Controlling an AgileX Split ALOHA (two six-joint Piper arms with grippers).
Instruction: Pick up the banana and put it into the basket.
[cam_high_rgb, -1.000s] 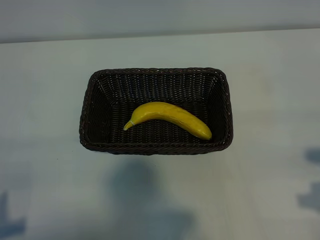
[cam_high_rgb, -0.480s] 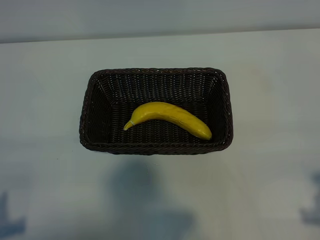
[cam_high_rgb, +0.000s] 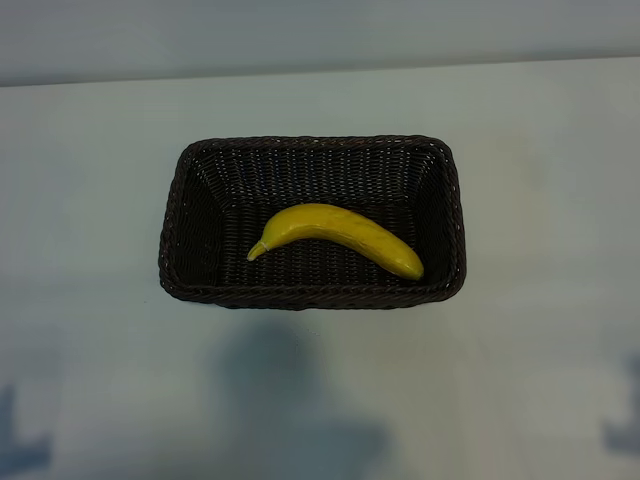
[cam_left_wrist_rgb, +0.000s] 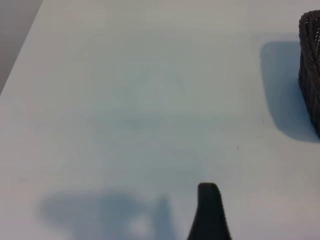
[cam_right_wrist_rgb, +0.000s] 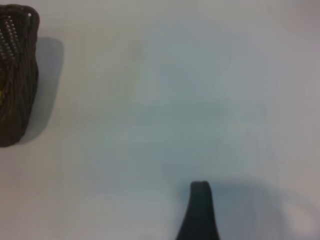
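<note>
The yellow banana (cam_high_rgb: 335, 232) lies inside the dark brown woven basket (cam_high_rgb: 310, 143) at the table's middle, its stem tip toward the left. Neither gripper shows in the exterior view. In the left wrist view one dark finger (cam_left_wrist_rgb: 209, 212) of my left gripper hangs over bare table, with a corner of the basket (cam_left_wrist_rgb: 310, 65) far off. The right wrist view shows one finger (cam_right_wrist_rgb: 199, 212) of my right gripper over bare table, well away from the basket's end (cam_right_wrist_rgb: 17, 75). Both grippers stand open with nothing in them.
The basket sits on a pale table (cam_high_rgb: 520, 350). Soft shadows fall on the table in front of the basket (cam_high_rgb: 290, 400) and at the lower corners. The table's far edge meets a grey wall (cam_high_rgb: 320, 30).
The dark shadow patches at the right edge of the exterior view have shrunk toward the lower right corner. Banana and basket have not moved.
</note>
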